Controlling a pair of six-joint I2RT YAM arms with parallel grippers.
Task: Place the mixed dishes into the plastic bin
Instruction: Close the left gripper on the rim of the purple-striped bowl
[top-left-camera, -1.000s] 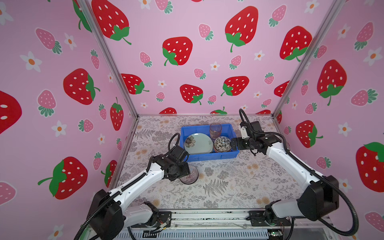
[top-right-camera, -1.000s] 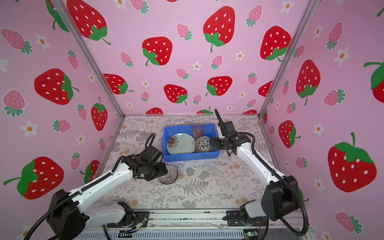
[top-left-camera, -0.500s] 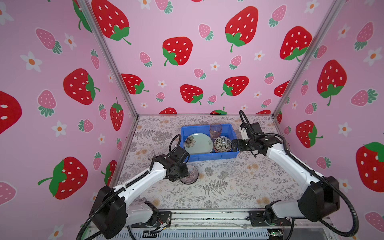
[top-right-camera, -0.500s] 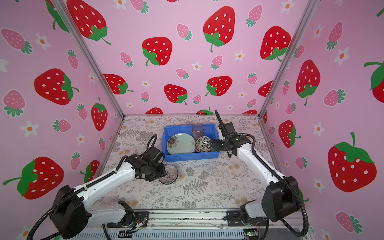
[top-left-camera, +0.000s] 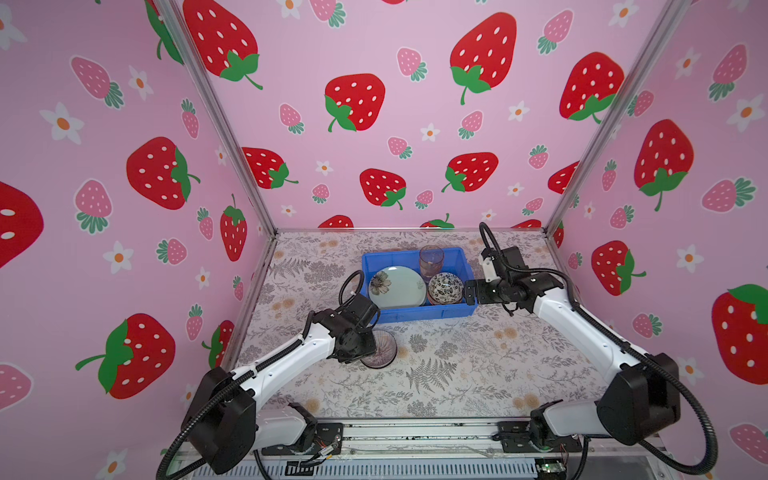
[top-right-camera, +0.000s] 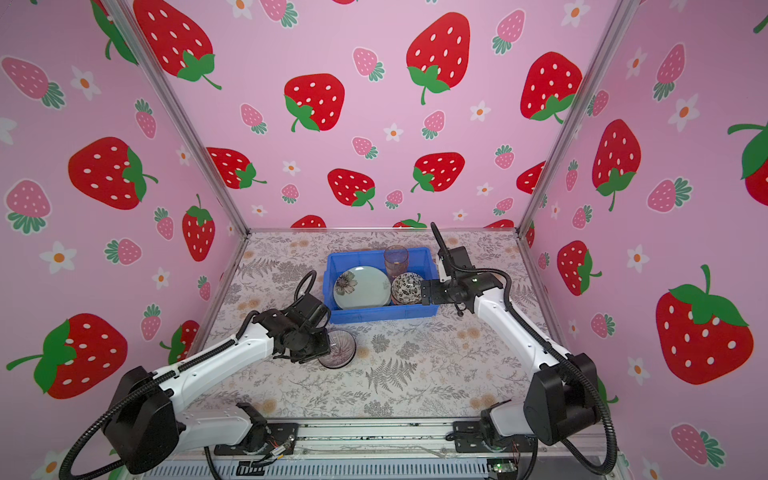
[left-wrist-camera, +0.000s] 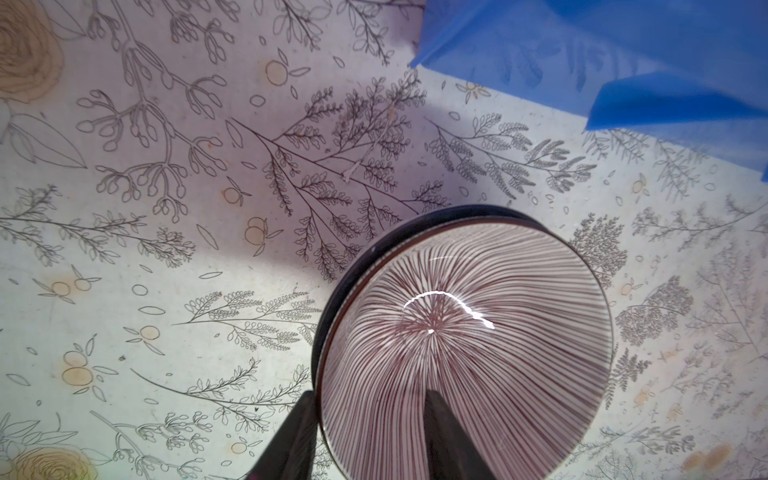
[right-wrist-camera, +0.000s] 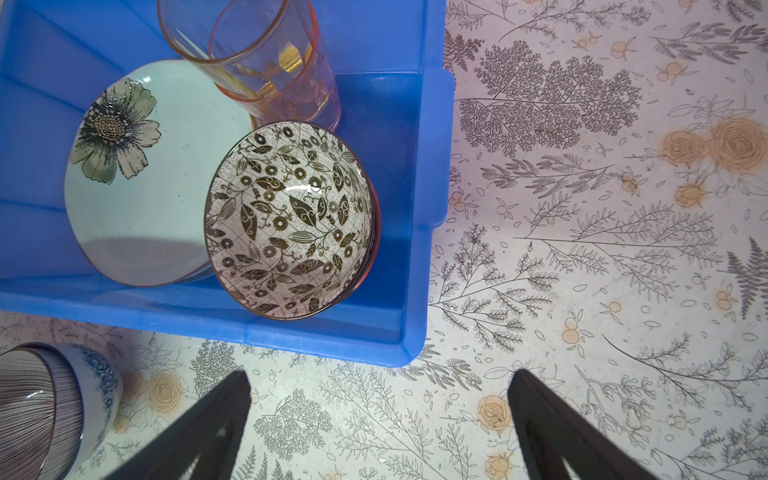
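- Since the earlier frame, your left gripper (left-wrist-camera: 370, 399) has drawn its jaws in around the wall of the striped bowl (left-wrist-camera: 478, 332). The left arm's elbow has swung slightly inward, and the right arm has barely shifted.
- You are at the grasp of the last loose dishes, two nested bowls. One finger sits outside the bowl's rim and one inside, but you cannot tell from here whether the pinch is firm yet.
- The striped bowl stands upright in a second bowl on the worktop (right-wrist-camera: 582, 291), near the front left corner of the bin (right-wrist-camera: 436, 166) and not touching it.
- Your right gripper (right-wrist-camera: 380, 374) stands wide open and empty over the worktop, just off the bin's right end.
- Next, you likely need to finish the squeeze, lift the bowls clear of the lipped rim, and set them on bare blue floor or nest them in a bowl. Keep them away from the tumblers, which look easy to tip.
- Count in the bin:
  - One pale green plate (right-wrist-camera: 145, 199) with a dark flower.
  - One floral bowl (right-wrist-camera: 291, 216) leaning on the plate's edge. An orange edge shows beneath it, perhaps a second bowl nested under.
  - Two clear pinkish tumblers, one nested in the other, standing upright.
- Count on the worktop: two bowls, the striped one nested in a blue-patterned one.
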